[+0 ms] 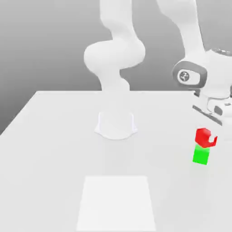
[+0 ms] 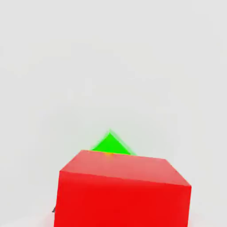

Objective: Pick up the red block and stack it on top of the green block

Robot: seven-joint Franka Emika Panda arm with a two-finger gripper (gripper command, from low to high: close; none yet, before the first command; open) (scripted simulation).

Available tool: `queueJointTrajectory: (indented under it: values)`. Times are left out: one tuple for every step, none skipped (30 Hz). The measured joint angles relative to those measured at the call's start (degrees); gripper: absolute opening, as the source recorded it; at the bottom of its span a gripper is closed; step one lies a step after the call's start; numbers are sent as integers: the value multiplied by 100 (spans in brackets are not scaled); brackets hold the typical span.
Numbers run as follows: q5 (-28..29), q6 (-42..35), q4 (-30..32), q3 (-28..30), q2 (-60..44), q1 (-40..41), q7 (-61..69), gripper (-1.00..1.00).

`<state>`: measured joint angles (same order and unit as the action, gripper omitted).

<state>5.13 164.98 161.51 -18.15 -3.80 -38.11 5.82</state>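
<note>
At the exterior view's right, the red block (image 1: 203, 136) is held just above the green block (image 1: 201, 155), turned a little relative to it. My gripper (image 1: 209, 129) hangs from the white hand just above the red block and reaches down around it. In the hand view the red block (image 2: 124, 193) is very close, and one corner of the green block (image 2: 110, 144) peeks out from behind it.
The arm's round white base (image 1: 116, 125) stands at the middle of the pale table (image 1: 50, 149). A lighter square patch (image 1: 118, 204) lies on the table toward the front. The table's back edge runs behind the base.
</note>
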Motion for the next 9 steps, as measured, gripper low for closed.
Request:
queueJointTrajectory:
  values:
    - [0, 0, 0, 0, 0, 0, 0, 100]
    - [0, 0, 0, 0, 0, 0, 0, 100]
    - [0, 0, 0, 0, 0, 0, 0, 100]
    - [0, 0, 0, 0, 0, 0, 0, 100]
    - [121, 94, -5, 51, -101, -28, -84, 100]
    - [40, 47, -1, 19, -43, -22, -26, 100]
    - [-133, -72, 6, -17, 94, -46, 97, 100]
    - [-333, -228, 14, -29, 270, -83, 238, 100]
    - [-525, -405, 21, -25, 464, -140, 374, 100]
